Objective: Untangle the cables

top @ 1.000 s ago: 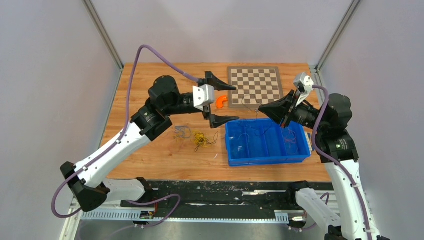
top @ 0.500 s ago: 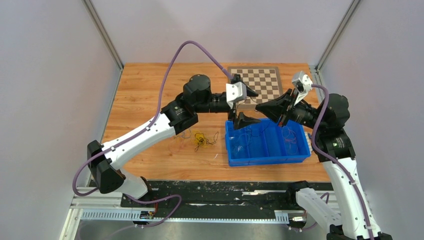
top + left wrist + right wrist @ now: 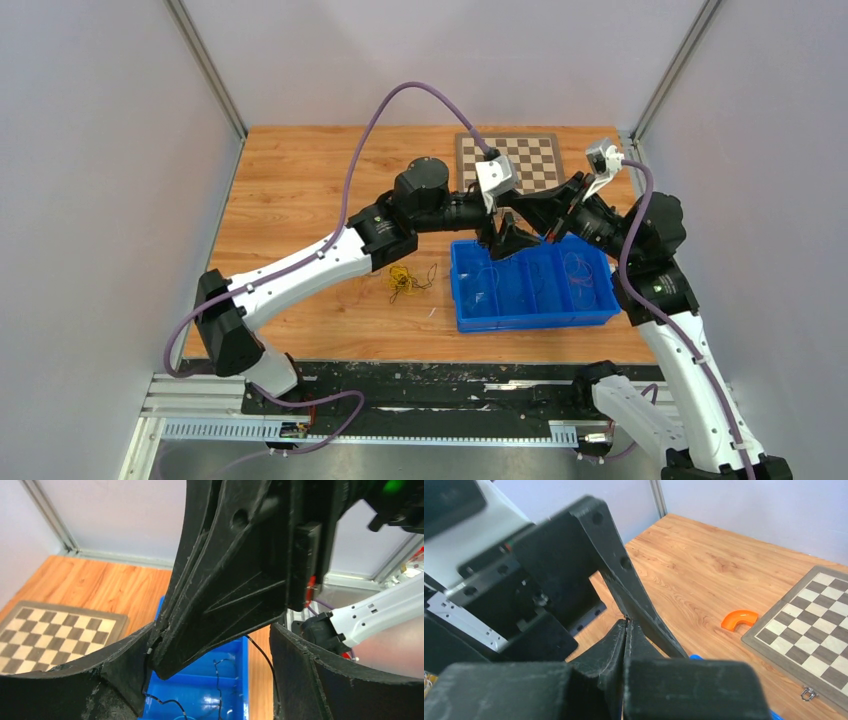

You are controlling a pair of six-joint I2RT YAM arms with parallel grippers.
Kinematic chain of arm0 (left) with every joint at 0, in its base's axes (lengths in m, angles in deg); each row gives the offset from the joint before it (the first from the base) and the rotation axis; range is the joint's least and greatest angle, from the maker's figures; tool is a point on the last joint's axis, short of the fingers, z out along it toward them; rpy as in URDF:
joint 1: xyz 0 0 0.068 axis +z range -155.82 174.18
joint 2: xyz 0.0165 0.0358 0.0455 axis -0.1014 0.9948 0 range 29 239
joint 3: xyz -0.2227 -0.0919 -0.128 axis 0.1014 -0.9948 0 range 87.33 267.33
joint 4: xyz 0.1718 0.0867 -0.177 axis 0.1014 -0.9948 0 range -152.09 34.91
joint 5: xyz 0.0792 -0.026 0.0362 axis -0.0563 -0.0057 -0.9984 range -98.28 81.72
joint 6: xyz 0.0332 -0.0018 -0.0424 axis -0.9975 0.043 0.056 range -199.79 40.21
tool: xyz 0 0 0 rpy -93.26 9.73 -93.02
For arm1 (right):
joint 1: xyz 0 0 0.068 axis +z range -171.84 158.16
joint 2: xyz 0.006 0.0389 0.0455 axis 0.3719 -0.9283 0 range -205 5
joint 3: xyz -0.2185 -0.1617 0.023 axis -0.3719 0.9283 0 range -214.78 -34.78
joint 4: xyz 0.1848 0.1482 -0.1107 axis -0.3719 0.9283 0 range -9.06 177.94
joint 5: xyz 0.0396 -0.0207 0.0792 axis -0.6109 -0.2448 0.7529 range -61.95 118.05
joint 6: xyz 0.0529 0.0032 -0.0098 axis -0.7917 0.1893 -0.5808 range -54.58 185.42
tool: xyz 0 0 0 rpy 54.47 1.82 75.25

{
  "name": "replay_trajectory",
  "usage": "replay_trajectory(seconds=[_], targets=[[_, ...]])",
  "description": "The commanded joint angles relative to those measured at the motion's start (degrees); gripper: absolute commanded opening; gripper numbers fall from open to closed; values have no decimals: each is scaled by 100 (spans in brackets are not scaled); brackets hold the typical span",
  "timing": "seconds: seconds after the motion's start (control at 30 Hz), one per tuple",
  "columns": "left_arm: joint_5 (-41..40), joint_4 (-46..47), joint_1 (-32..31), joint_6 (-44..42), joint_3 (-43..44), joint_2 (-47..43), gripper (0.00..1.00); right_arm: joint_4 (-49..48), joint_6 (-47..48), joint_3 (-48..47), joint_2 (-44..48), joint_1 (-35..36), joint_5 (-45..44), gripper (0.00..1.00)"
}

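- The right gripper [image 3: 626, 622], a black two-finger claw, has its fingers pressed flat together. A thin black cable [image 3: 260, 650] seems to be pinched at the tip, though the grip point itself is too small to confirm.
- From there the black strand droops into the blue plastic divided bin [image 3: 530, 322], which sits at the near right of the wooden table [image 3: 300, 190].
- The left gripper [image 3: 212, 632] is spread wide, with one finger on either side of the right claw's tip, and it holds nothing.
- A small yellow cable [image 3: 400, 280] lies in a loopy clump on the wood just left of the bin. Faint thin loops also lie in the bin's compartments, but their colours are hard to tell.
- The brown-and-cream chessboard [image 3: 520, 160] lies at the far right, with an orange curved plastic piece [image 3: 739, 619] just to its left.
- The main risk is that the left claw closes on the right claw's fingers instead of the wire, because the strand is far thinner than either finger and the two tips are crowded together.
- A second risk is that a pull apart tightens any knot, or drags the hanging end against the bin wall and snags it.
- A third risk is that a weak pinch lets the wire slip, so it drops back among the loops in the bin.
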Motion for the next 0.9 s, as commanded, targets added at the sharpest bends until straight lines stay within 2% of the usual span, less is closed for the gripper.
replay_trajectory(seconds=[0.0,0.13,0.2,0.23,0.33,0.37,0.43,0.47,0.5,0.57,0.63,0.7,0.77,0.87], targets=[[-582,39,-103,360,315,133,83,-471,-606,61,85,186,-616,0],[-1076,-172,-119,340,566,291,70,-428,-704,95,170,385,-1008,0],[-1337,-356,-118,327,648,331,68,-293,-644,94,212,439,-1252,0],[-1464,-387,-116,350,664,332,69,-224,-635,111,248,438,-1377,0],[-1454,-284,-122,520,590,274,83,-109,-664,215,318,440,-1598,0],[-1361,-156,-123,543,560,227,83,-96,-707,252,325,441,-1571,0],[-1321,-36,-117,591,512,207,74,-68,-819,301,331,435,-1502,0],[-1346,-54,-120,594,547,211,61,-6,-840,287,326,436,-1506,0],[-1483,-145,-116,593,565,229,54,51,-831,263,350,439,-1526,0],[-1656,-386,-73,567,599,228,29,193,-765,162,399,439,-1584,0],[-1721,-543,1,569,544,201,15,313,-734,14,474,436,-1575,0],[-1809,-636,78,620,345,135,5,402,-729,-106,582,434,-1535,0],[-1817,-703,172,682,207,84,0,513,-708,-205,635,436,-1542,0],[-1564,-581,304,813,-9,-6,0,636,-714,-274,674,437,-1565,0]])
